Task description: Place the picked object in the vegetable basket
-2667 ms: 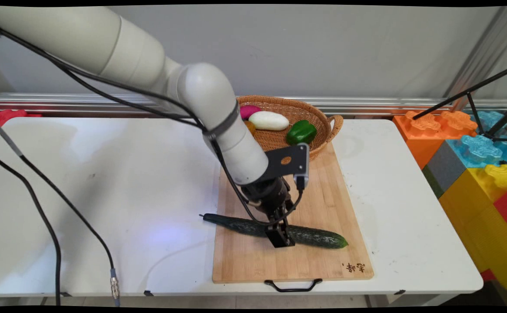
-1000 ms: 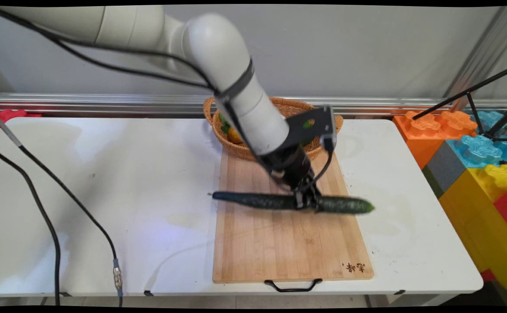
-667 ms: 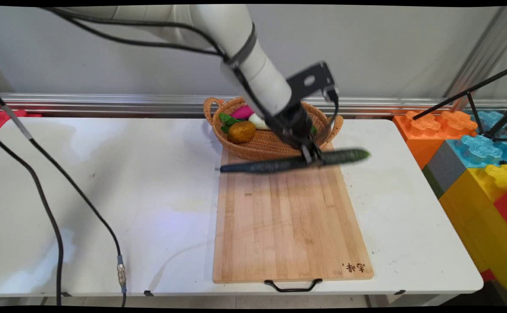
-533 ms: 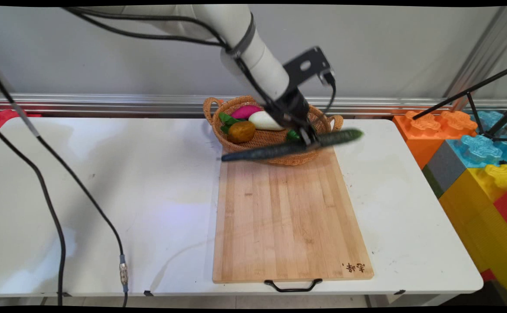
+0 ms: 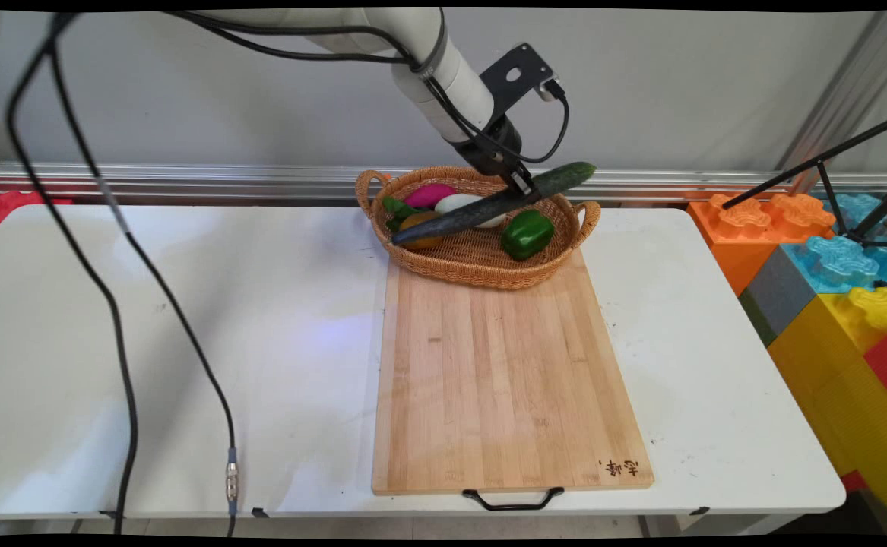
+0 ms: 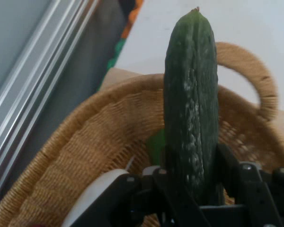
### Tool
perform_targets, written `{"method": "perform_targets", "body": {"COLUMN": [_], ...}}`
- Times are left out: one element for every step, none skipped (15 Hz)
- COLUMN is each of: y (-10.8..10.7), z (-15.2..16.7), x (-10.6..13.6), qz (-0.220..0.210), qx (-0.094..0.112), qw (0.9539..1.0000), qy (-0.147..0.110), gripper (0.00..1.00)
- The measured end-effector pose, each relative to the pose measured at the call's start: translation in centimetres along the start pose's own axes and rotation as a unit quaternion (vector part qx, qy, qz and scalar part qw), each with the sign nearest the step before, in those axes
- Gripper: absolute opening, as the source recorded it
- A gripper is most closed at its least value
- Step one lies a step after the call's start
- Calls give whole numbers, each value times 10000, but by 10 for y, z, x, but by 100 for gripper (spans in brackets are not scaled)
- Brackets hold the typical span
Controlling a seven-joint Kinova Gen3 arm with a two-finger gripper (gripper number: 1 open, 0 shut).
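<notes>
My gripper (image 5: 523, 184) is shut on a long dark green cucumber (image 5: 489, 205), held tilted in the air over the wicker basket (image 5: 481, 266), its left end lower and its right end raised. In the hand view the cucumber (image 6: 191, 104) stands up between the fingers (image 6: 227, 165), with the basket's rim and handle (image 6: 255, 71) behind it. In the basket lie a green bell pepper (image 5: 527, 234), a white vegetable (image 5: 462, 203), a magenta one (image 5: 429, 194) and an orange-brown one (image 5: 422, 222) partly hidden by the cucumber.
A bamboo cutting board (image 5: 504, 380) with a black handle (image 5: 513, 499) lies bare in front of the basket on the white table (image 5: 185, 342). Large coloured toy blocks (image 5: 831, 281) stand at the right. Black cables (image 5: 124, 304) hang at the left.
The gripper has lifted the cucumber off the cutting board and carried it back and up over the basket; the cucumber now tilts with its right end high.
</notes>
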Motion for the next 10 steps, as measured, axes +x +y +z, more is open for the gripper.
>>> {"method": "perform_targets", "body": {"y": [-5,-7,-9,-11,-12,-13,-14,-16,-17,-19], "z": [8,19,26,37,45,53,61,69,75,80], "x": [0,-1,-1,-2,-3,-4,-4,-4,-4,-5], "qz": [-30,-50,-48,-31,-20,-7,10,35,57,76], "qx": [22,25,28,33,40,45,51,60,71,82], "qw": [10000,10000,10000,10000,10000,10000,10000,10000,9999,9999], "qy": [-22,-43,-51,-65,-73,-77,-76,-71,-67,-70], "gripper": [0,0,0,0,0,0,0,0,0,0]}}
